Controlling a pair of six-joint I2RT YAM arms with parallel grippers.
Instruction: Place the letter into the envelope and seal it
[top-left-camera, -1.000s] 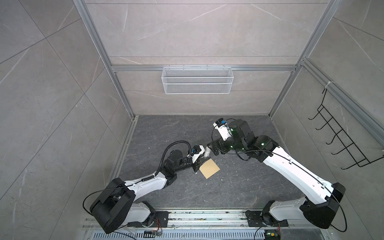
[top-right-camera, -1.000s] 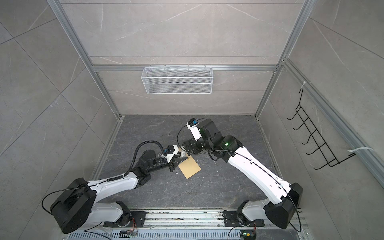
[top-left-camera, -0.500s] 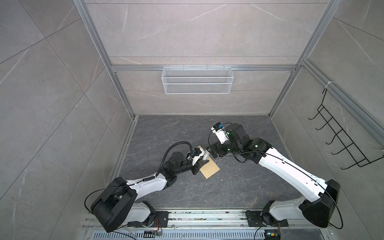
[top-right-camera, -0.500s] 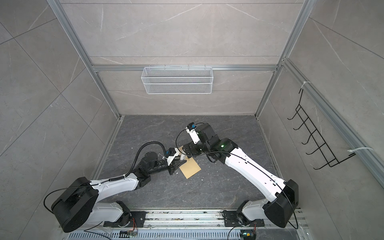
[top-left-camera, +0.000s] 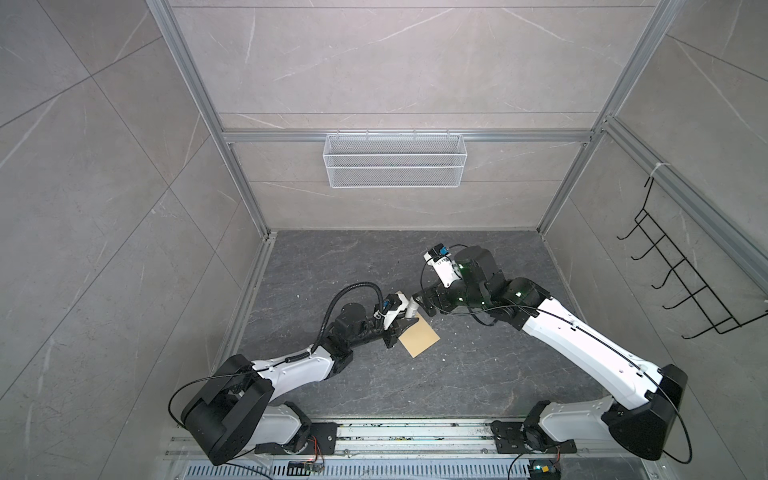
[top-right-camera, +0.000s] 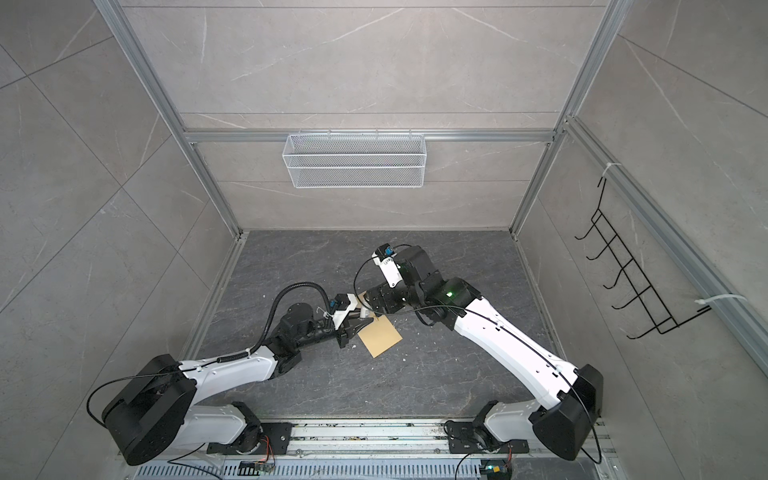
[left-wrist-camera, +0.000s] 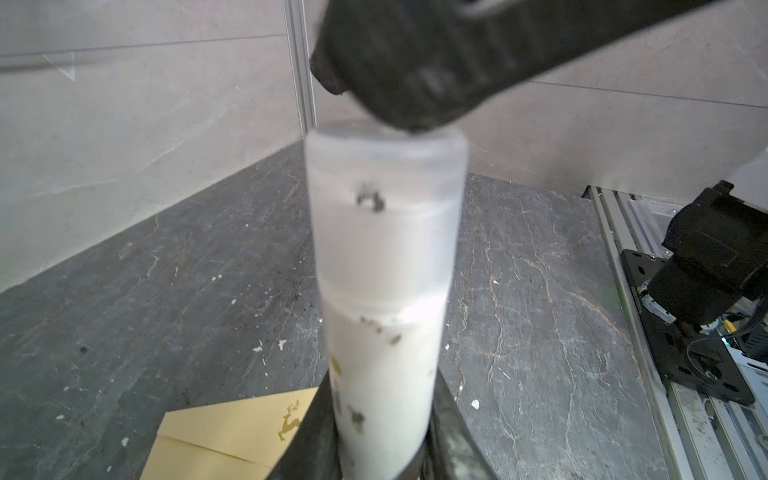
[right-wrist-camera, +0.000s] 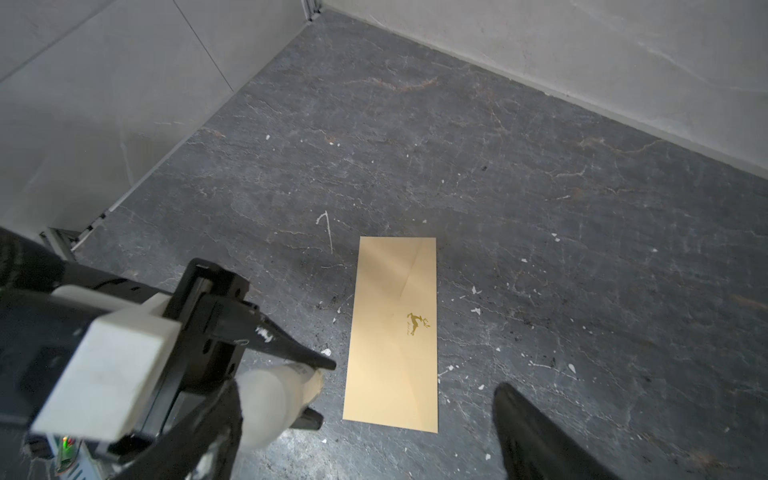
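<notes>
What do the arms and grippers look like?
Both arms: white shells, black joints and bases. The left arm carries a ribbed black hose; the right arm, thin black cables and a green light. The left gripper and right gripper have black tapered fingers.

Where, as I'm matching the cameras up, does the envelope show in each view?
In a top view: the envelope lies flat, mid-floor.
In a top view: the envelope, same spot.
Left wrist: only part of the envelope shows, beside the white tube.
Right wrist: the whole envelope, mid-picture.
Shared landmark: the white tube, right next to the envelope in every view.
</notes>
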